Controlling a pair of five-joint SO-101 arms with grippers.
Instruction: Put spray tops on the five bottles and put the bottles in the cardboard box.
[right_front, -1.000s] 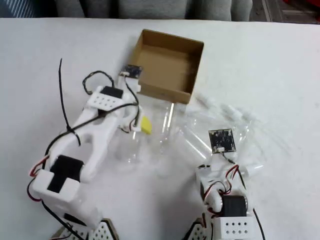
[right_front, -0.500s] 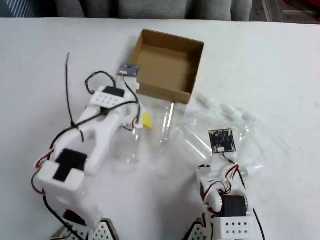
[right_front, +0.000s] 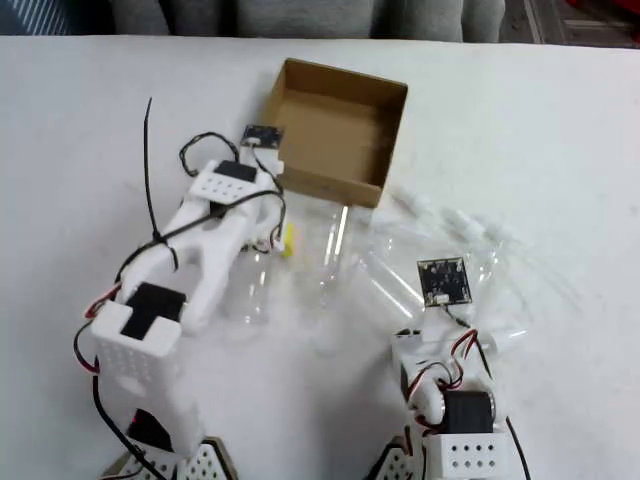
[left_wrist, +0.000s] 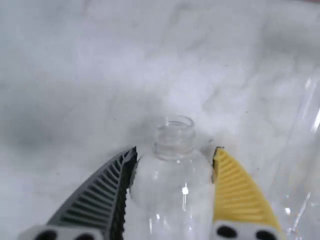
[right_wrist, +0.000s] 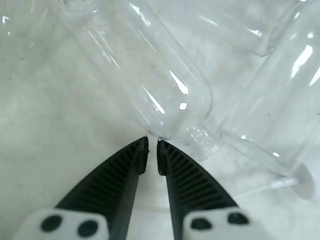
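So left pincer (left_wrist: 175, 150) pinches an uncapped bottle (left_wrist: 172, 197) right at its shoulders; right pincer (right_wrist: 152, 142) is pressed together, empty, more bottles (right_wrist: 150, 85) just past its tips. I'd grip gently, keeping the neck clear for capping.

The box (right_front: 325, 186) sits far-centre on the table (right_front: 540, 120). Bottles (right_front: 392, 276) lie just before it; one bottle (left_wrist: 170, 200) sits between the left tool's (left_wrist: 175, 151) jaws, left of the rest.
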